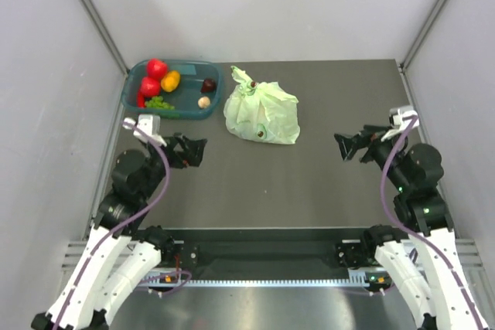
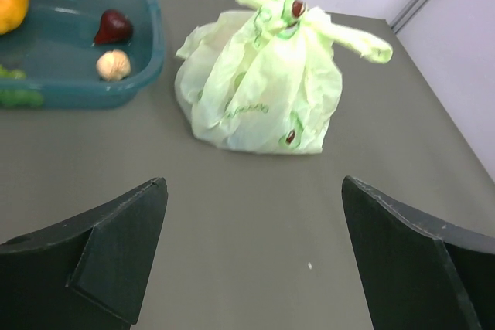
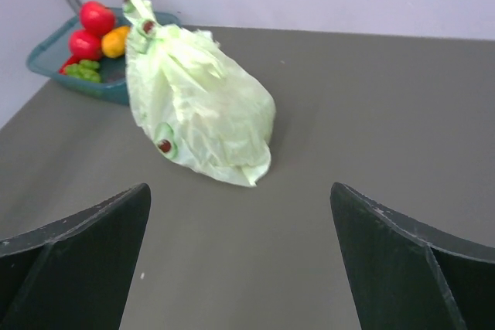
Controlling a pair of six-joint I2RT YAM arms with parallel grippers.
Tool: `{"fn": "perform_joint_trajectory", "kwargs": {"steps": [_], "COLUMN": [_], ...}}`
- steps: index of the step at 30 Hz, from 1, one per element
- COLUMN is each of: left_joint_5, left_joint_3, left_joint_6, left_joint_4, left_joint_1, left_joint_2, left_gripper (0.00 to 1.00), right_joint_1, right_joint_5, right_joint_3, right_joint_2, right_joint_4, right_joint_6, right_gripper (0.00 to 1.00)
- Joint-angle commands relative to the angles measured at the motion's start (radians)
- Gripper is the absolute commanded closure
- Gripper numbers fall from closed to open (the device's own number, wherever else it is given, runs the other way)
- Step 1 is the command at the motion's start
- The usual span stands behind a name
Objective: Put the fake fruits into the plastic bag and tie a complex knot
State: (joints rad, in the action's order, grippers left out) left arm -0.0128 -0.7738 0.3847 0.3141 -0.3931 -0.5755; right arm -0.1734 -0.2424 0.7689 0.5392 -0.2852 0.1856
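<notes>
- Top external view: the plastic bag (image 1: 261,113) sits closed, just above the middle of the frame, on the grey bench (image 1: 271,183). Its handles are twisted into a knot (image 1: 249,86) at its upper left.
- The left tool (image 1: 195,152) at middle left and the right tool (image 1: 346,147) at middle right are both spread wide and empty. Each is well apart from the bag.
- Several fake fruits (image 1: 157,68), red, orange, green and dark, lie in the teal basket (image 1: 189,113) at upper left, just beside the bag.
- The tying looks finished and the step in hand is probably backing away. To do it well, keep both tools wide and back straight off, clear of the loose handle ends.
- Both wrist views show the knot close up, with a dark red spot in it that may be print or fruit.
- Only the top view shows both arms and the whole basket.
- The right wrist view shows the bag's far flank.
</notes>
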Motion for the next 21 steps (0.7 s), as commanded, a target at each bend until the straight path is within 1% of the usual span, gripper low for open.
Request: {"fn": "perform_joint_trajectory", "kwargs": {"steps": [1, 4, 5, 8, 21], "left_joint_5": [-0.038, -0.041, -0.041, -0.032, -0.039], "left_joint_3": [0.106, 0.174, 0.188, 0.209, 0.189], "left_joint_6": [0.016, 0.023, 0.025, 0.040, 0.045], "left_joint_4": [-0.015, -0.004, -0.003, 0.006, 0.029], "left_joint_1": [0.002, 0.002, 0.002, 0.000, 0.000], "left_joint_2": [0.147, 0.230, 0.270, 0.310, 0.312], "left_gripper": [0.01, 0.01, 0.01, 0.01, 0.01], "right_joint_1": [0.009, 0.009, 0.009, 0.009, 0.009], "right_joint_5": [0.141, 0.173, 0.179, 0.178, 0.180], "right_joint_3": [-0.081, -0.129, -0.137, -0.134, -0.131], "right_joint_2": [-0.124, -0.208, -0.220, -0.239, -0.231], "right_joint_4": [-0.069, -0.086, -0.088, -0.089, -0.091], "right_joint_6": [0.037, 0.048, 0.054, 0.054, 0.046], "right_gripper": [0.00, 0.00, 0.00, 0.00, 0.00]}}
